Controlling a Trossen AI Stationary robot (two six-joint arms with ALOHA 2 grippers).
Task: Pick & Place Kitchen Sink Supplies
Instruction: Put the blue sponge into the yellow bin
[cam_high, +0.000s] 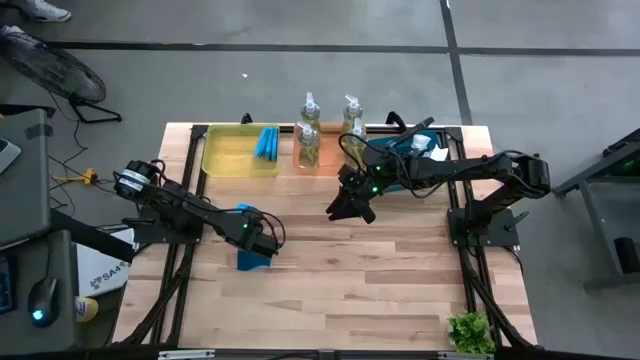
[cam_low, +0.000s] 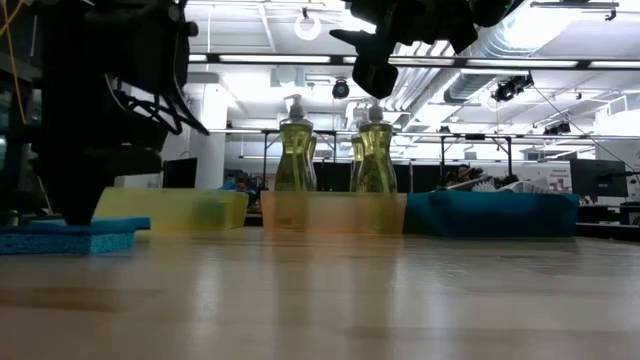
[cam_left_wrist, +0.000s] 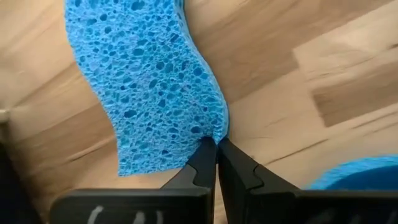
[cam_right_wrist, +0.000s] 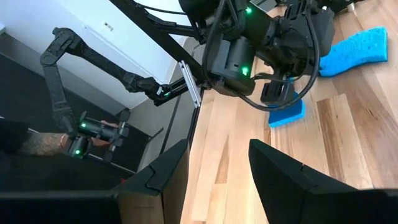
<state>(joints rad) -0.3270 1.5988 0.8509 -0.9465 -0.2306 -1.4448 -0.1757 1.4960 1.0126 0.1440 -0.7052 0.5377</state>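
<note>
A blue wavy-edged sponge (cam_left_wrist: 149, 81) lies on the wooden table near its left side, also visible in the high view (cam_high: 253, 262). My left gripper (cam_high: 265, 243) points steeply down over it and is shut on its edge. A second blue sponge (cam_high: 240, 210) lies on the table just in front of the gripper, on the near side. My right gripper (cam_high: 345, 207) hangs open above the middle of the table with nothing between its fingers (cam_right_wrist: 168, 168). Clear pump bottles of yellowish soap (cam_high: 308, 128) stand in the orange tray (cam_high: 308, 160). My left gripper pinches the sponge's wavy long edge (cam_left_wrist: 208, 127) between its two fingertips, close to one end of the sponge. The fingers come from above, pointing steeply down. The sponge stretches away from the fingers, low over the wood; whether it is clear of the table, I cannot tell.
A yellow tray (cam_high: 225, 160) at the back holds more blue sponges (cam_high: 266, 143). The orange tray stands beside it and a blue tray (cam_high: 440, 150) is at the back right. A small green plant (cam_high: 470, 331) sits at the near right corner. Bare wood lies in the middle.
</note>
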